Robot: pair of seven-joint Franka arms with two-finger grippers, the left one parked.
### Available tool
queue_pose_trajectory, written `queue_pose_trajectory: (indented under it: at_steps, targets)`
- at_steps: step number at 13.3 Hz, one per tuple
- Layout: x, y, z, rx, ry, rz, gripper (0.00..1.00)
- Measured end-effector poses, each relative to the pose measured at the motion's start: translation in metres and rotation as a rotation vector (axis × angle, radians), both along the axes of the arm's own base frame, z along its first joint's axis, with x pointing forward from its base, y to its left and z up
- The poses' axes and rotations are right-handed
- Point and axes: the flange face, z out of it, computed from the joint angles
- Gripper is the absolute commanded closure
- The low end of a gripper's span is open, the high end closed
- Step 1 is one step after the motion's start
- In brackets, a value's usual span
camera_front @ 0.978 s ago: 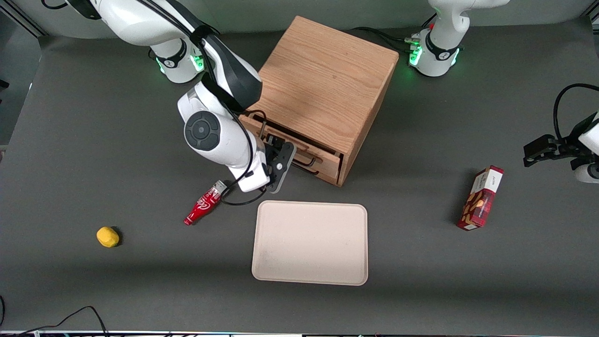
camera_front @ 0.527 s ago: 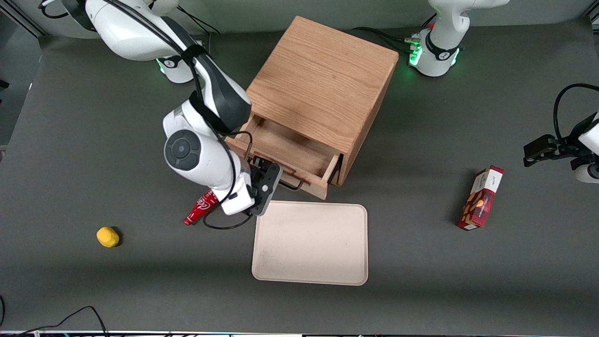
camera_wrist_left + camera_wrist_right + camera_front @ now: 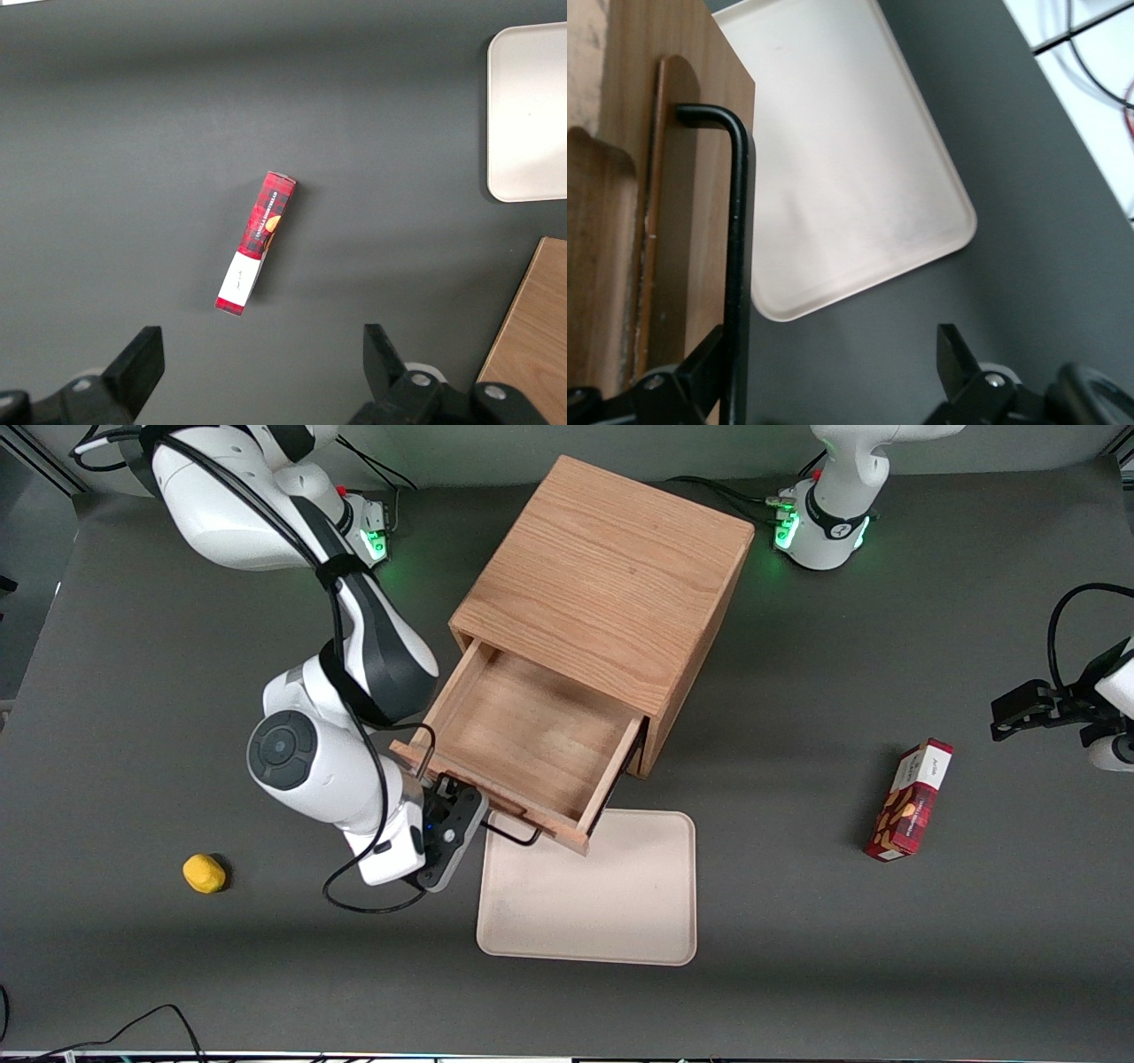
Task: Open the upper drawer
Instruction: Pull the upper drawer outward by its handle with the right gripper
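Hooking handle (image 3: 735, 266) between spread tool (image 3: 461, 825) fingers, risking overpulling drawer (image 3: 523, 735) out above tray (image 3: 602, 903).

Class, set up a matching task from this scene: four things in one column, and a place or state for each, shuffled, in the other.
Things:
1. upper drawer
2. gripper
3. tray
4. yellow ball

Places or states:
A. lies toward the working arm's end of the table
B. pulled far out, inside bare
C. partly under the drawer's front
D. at the drawer's black handle

Pairs: 1-B, 2-D, 3-C, 4-A
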Motion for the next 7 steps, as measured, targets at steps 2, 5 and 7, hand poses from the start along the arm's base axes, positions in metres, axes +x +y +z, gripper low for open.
queue_pose_trajectory:
  at_steps: [2,5,7]
  targets:
    - [0.012,-0.015,-0.003,0.007,-0.028,-0.027,0.0]
    - [0.024,-0.036,0.006,0.018,-0.063,-0.06,0.0]
    - [0.028,-0.042,0.013,0.024,-0.077,-0.07,0.0]
